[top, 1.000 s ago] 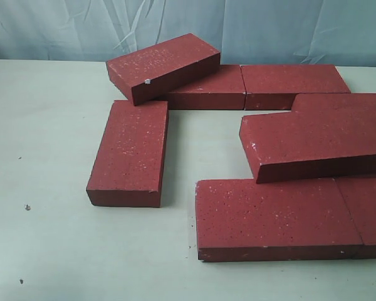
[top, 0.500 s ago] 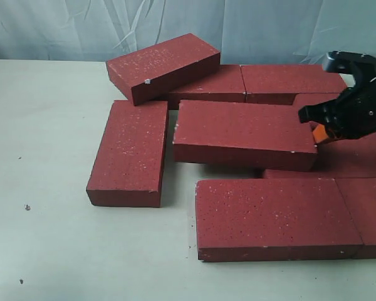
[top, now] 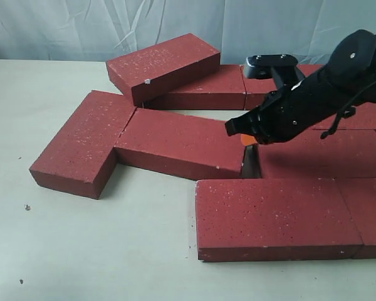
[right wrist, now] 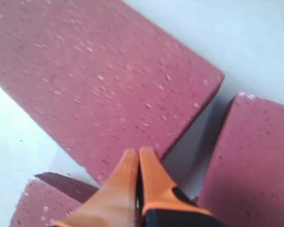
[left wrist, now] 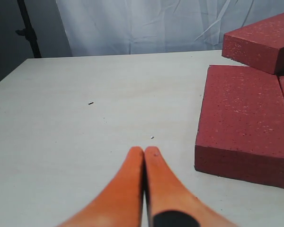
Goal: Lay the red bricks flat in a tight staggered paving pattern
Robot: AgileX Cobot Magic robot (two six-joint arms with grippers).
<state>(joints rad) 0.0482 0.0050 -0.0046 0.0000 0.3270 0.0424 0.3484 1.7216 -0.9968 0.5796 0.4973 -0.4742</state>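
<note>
One red brick (top: pixel 178 143), end edge at right claw (top: pixel 246 139), tips together | left claw (left wrist: pixel 144 151), tips together, over open table (left wrist: pixel 75 118)

Exterior view: bright, even, diffuse light; no glare on matte red bricks (top: pixel 175 141). Short soft shadows on pale counter (top: pixel 56 251) fall toward 6 o'clock of bricks; darkest pocket in gap below right hand (top: pixel 245 139). Focus sharp, edges undistorted. Left wrist view: bricks crisp, left hand (left wrist: pixel 144 151) soft, close to lens. Right wrist view: whole frame smeared, washed pink; right hand blurred too.
</note>
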